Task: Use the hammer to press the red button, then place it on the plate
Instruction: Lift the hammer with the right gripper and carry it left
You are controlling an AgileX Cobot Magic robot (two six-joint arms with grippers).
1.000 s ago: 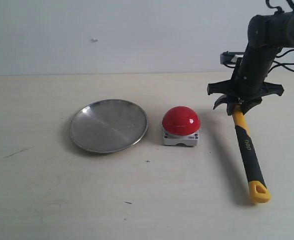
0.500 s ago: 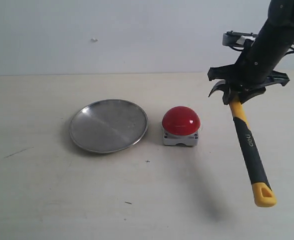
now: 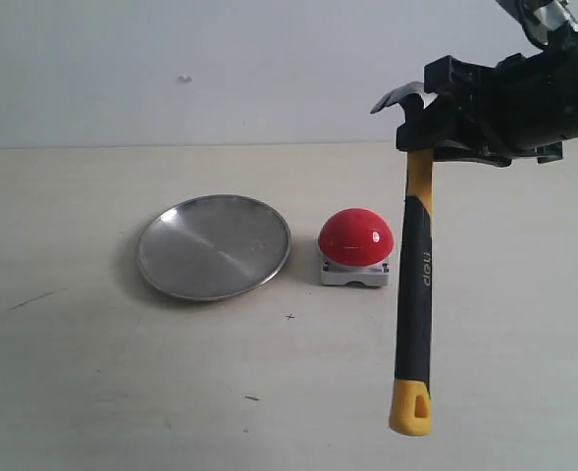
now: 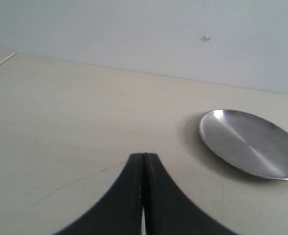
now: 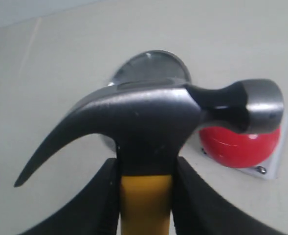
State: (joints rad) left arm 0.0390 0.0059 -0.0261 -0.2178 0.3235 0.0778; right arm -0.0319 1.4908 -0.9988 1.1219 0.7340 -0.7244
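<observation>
**Hammer held head-up in the right gripper, beside the red button**

The hammer (image 3: 415, 265) hangs almost vertical in the air. Its dark steel head is at the top and its yellow looped end points down toward the table (image 3: 102, 383). The right gripper (image 3: 422, 137) has its jaws clamped on the yellow neck of the handle, just under the head. In the right wrist view, the two black fingers (image 5: 102, 200) press against either side of that neck, with the hammer (image 5: 153, 117) filling most of the picture. There the round striking face sits in line with the red button (image 5: 239, 147) and the claw curves away to the other side. A part of the plate (image 5: 151, 61) shows beyond the head.

In the exterior view, the black part of the handle passes just to the right of the red button (image 3: 356, 235), with a narrow gap between it and the button's grey-white base. The plate (image 3: 213, 245) lies flat on the table to the left of the button, close to it but not touching.

The left gripper (image 4: 144, 159) has its jaws together with nothing between them, tips meeting in a thin seam over bare tabletop. The plate (image 4: 251, 142) lies on the table well apart from it.
</observation>
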